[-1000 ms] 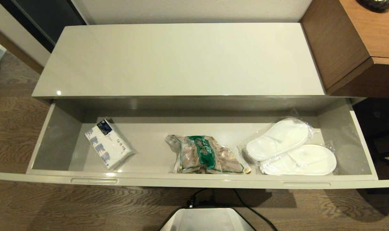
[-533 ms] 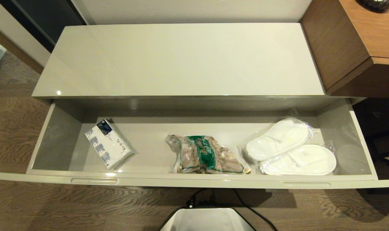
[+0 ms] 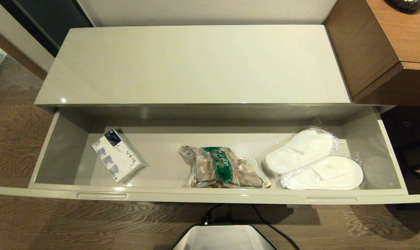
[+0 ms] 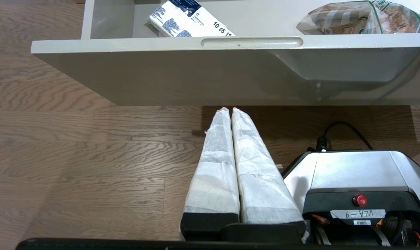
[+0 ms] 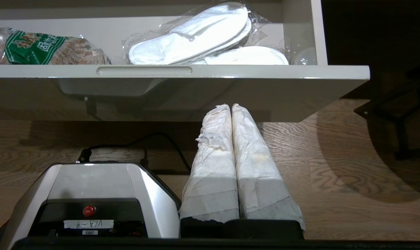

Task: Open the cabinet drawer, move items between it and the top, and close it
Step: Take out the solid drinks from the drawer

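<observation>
1. Both our left gripper (image 4: 230, 109) and right gripper (image 5: 230, 106) are hanging pressed closed, empty, below the cabinet drawer (image 3: 210, 197).
2. We are seeing the items (image 3: 223, 167) lying mid-drawer, the top (image 3: 196, 64) bare.

The drawer (image 3: 210, 198) and top (image 3: 196, 62) look glossy and smooth. The bag (image 3: 223, 168) is clear plastic; the floor (image 3: 19, 139) seems matt grained wood.

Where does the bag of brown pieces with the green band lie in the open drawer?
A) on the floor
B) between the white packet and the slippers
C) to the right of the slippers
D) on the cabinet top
B: the bag lies between the white packet and the slippers inside the drawer.
</observation>
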You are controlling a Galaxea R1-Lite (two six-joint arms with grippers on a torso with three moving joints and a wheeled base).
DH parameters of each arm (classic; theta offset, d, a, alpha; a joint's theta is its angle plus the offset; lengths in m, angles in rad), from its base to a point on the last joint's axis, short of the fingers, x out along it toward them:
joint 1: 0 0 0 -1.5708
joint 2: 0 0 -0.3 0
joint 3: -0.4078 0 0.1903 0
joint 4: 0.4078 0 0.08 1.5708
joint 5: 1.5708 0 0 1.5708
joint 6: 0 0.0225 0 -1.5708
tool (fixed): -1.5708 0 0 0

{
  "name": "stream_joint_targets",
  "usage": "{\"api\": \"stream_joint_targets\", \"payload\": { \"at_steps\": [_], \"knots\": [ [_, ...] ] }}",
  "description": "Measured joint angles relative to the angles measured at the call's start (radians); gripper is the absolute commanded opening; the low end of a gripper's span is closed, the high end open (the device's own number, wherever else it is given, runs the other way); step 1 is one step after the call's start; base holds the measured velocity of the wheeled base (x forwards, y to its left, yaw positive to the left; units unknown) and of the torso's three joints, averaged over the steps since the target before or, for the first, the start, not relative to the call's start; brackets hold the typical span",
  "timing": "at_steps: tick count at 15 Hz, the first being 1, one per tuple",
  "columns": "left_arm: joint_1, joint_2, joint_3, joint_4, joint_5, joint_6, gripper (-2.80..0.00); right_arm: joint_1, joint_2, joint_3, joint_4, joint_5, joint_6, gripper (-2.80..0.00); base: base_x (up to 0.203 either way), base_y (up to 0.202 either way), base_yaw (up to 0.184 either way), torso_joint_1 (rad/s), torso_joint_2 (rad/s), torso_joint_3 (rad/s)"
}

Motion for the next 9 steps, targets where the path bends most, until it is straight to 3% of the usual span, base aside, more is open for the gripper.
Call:
{"api": "stream_joint_targets", "payload": {
  "at_steps": [9],
  "knots": [
    [0.0,0.0,0.0,0.0,0.0,0.0,-2.8,0.0,0.0,0.002,0.0,-0.001,0.002,-2.8,0.0,0.0,0.0,0.0,0.0,0.0]
  ]
}}
